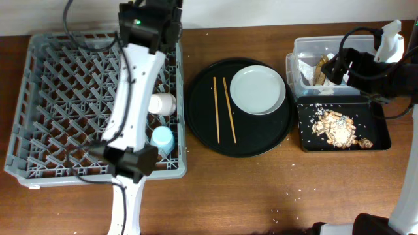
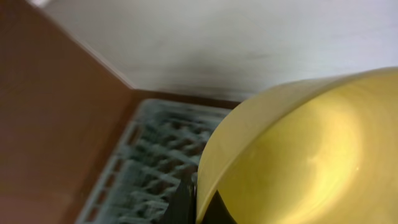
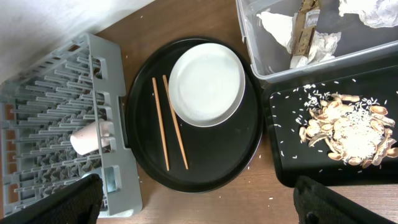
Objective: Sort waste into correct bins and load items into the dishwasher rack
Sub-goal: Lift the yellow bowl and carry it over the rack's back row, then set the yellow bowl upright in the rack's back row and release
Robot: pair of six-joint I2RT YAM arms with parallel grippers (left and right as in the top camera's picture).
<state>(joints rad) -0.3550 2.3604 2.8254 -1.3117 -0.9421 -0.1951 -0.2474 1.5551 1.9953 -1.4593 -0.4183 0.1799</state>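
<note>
My left tool (image 2: 200, 209) was clamped on the rim of the small yellow bowl (image 2: 298, 155). The glossy bowl filled much of the left wrist view and was held tilted above the far edge of the dishwasher rack (image 1: 39, 130). In that grey grid crate the pink cup (image 1: 162, 103) lay on its side, and the light blue cup (image 1: 162, 139) stood on end near it, by the right wall. My right tool (image 3: 198, 186) hung above the clear tub (image 1: 307, 46) with its jaws spread wide and nothing between them. The tub held crumpled napkins (image 3: 277, 28) and a brown wrapper scrap (image 3: 305, 25). Just beside it, the shallow black tray (image 1: 382, 124) carried tan food leftovers (image 1: 336, 127) flecked with white grains. Between rack and bins, the round black tray (image 1: 202, 130) bore the pale grey plate (image 1: 257, 89), with two chopsticks (image 1: 217, 111) lying side by side just left of it. Everything rested on a brown wooden tabletop (image 1: 261, 189) dotted with crumbs, against a white wall (image 1: 261, 13).
</note>
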